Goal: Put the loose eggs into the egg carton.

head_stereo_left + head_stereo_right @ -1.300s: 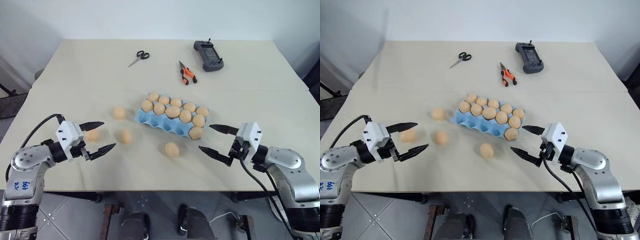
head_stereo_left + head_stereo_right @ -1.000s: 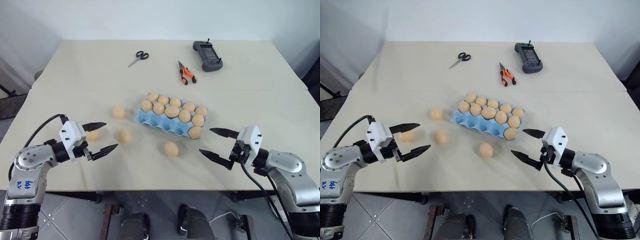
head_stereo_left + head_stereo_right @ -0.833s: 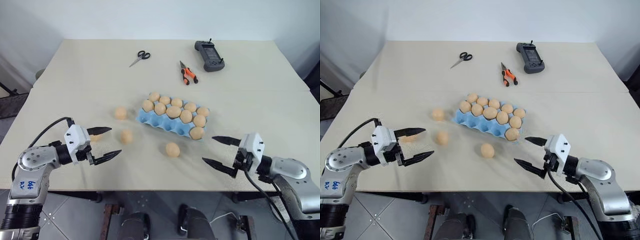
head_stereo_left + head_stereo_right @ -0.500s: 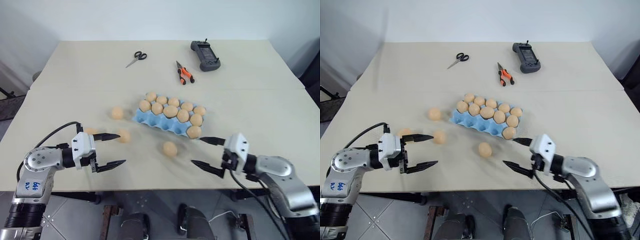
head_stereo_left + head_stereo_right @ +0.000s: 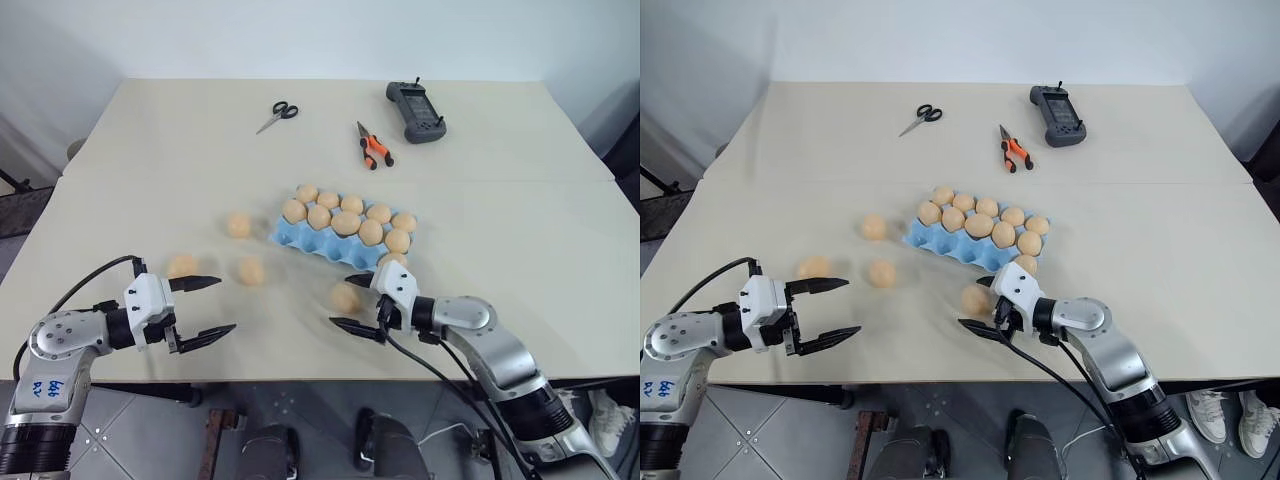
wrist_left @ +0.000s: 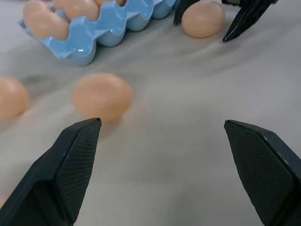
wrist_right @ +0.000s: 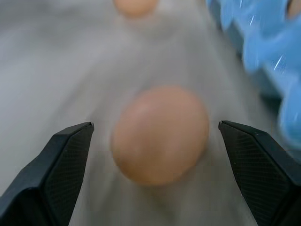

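Right gripper (image 5: pixel 353 302) fingers spread wide, straddling smooth tan-orange loose egg (image 5: pixel 345 297) untouched; left gripper (image 5: pixel 207 306) wide, empty.

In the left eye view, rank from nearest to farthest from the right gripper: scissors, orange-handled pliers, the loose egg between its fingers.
1. Loose egg, between the right gripper fingers.
2. Orange-handled pliers, beyond the egg carton.
3. Scissors, far side, towards the left.

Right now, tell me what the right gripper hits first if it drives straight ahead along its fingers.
The right gripper would most likely meet the loose egg lying on the table between its open fingers, short of the egg carton.
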Robot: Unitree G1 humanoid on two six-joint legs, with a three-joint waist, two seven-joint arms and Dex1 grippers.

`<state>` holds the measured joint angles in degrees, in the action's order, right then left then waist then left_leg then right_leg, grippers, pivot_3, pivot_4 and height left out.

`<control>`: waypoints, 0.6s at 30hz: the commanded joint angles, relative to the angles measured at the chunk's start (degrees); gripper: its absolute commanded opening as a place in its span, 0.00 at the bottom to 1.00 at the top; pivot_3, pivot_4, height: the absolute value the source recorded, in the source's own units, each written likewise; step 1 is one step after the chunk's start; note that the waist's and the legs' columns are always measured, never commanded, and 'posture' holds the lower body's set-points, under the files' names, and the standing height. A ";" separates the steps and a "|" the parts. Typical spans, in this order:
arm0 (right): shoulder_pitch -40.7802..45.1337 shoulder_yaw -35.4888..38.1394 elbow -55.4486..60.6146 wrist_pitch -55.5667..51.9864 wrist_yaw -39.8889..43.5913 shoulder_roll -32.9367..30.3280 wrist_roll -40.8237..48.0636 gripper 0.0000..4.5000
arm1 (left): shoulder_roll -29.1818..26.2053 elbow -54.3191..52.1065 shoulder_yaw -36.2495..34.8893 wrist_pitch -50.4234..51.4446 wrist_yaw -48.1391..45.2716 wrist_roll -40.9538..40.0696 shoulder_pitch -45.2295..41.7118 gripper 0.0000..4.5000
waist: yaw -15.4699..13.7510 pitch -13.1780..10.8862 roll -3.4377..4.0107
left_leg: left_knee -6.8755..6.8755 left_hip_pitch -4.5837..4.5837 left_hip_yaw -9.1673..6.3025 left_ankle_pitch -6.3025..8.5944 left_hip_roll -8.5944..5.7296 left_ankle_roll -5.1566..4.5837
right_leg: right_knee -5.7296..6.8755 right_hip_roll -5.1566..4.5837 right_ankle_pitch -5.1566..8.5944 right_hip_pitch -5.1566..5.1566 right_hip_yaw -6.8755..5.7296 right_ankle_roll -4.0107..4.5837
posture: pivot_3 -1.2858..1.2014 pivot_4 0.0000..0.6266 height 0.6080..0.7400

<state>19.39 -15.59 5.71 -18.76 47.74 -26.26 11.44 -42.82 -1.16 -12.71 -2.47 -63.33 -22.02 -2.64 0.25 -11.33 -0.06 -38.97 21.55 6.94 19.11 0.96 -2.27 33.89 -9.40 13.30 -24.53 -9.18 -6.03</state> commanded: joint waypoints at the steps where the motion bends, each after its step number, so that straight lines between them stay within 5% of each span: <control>1: 0.43 0.36 0.52 2.23 0.68 1.40 0.68 0.72 | -0.02 -3.34 -1.42 0.22 1.18 -1.22 0.82 1.00 | 0.04 0.00 0.00 | 0.00 0.00 0.00 0.01 0.02 0.01 | 0.00 0.02 0.00 0.01 0.00 0.00 | 0.52 0.24 1.00; 4: -0.24 1.17 2.42 3.49 2.00 1.72 1.97 0.49 | 0.44 -4.03 -1.69 0.70 2.67 -1.32 1.44 1.00 | 0.04 0.00 0.00 | 0.00 -0.01 0.01 0.01 0.07 0.02 | 0.01 0.06 0.00 0.00 0.00 0.00 | 0.52 0.24 1.00; 6: -0.77 2.44 4.99 2.38 2.57 1.62 4.08 0.42 | 1.22 -4.64 -1.95 1.27 4.10 -1.68 1.98 1.00 | 0.03 0.00 0.00 | -0.01 -0.01 0.01 0.01 0.09 0.03 | 0.01 0.08 0.00 0.00 0.00 0.00 | 0.52 0.24 1.00; 18: 8.03 8.61 -1.54 2.09 -3.41 0.82 2.07 0.41 | 6.26 -7.83 -0.24 2.67 11.45 -0.41 2.72 1.00 | 0.03 0.00 0.00 | -0.04 -0.03 0.05 0.02 0.10 0.05 | 0.08 0.06 0.00 -0.01 0.04 0.00 | 0.52 0.24 1.00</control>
<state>27.01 -7.30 5.26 -18.31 45.01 -25.36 14.47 -36.82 -6.59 -12.94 0.21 -52.85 -22.47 0.15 0.28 -11.32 -0.06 -39.01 21.51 6.99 19.14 1.07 -2.20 33.98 -9.33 13.30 -24.55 -9.14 -6.03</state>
